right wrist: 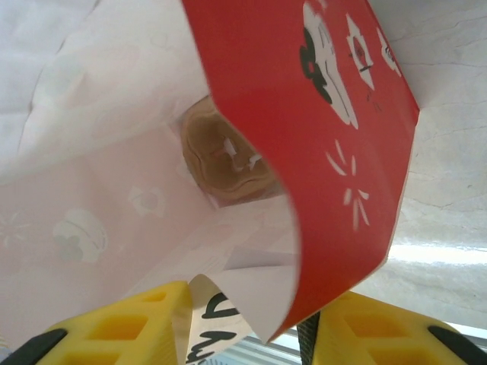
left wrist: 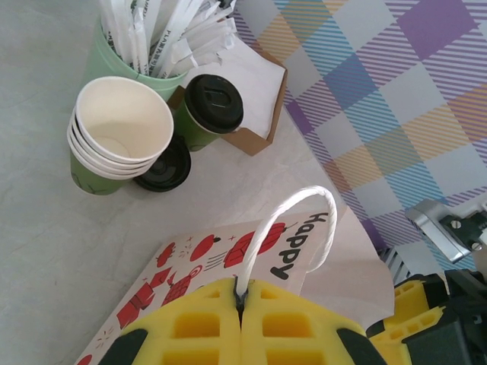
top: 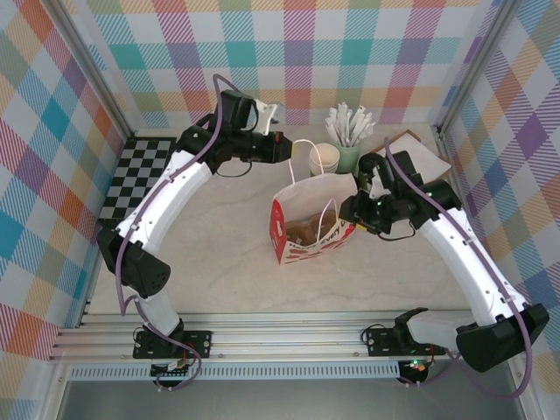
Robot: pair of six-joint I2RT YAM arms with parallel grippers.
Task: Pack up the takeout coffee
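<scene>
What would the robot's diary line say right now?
left gripper: shut on bag handle | right gripper: open, straddling bag wall | coffee cup: lid on, outside bag

Bright, even light on all three of my feeds.
From the top camera I see the table (top: 219, 271) flatly lit, with only a faint, soft shadow beside the paper bag (top: 306, 229), and everything is sharp. On the left wrist feed the left gripper (left wrist: 240, 300) sits close but sharp, and the cups (left wrist: 122, 125) behind are crisp. On the right wrist feed, light glows pink through the bag's white wall, a pale glare strip burns at lower right, and the right gripper (right wrist: 243, 312) is soft.
</scene>
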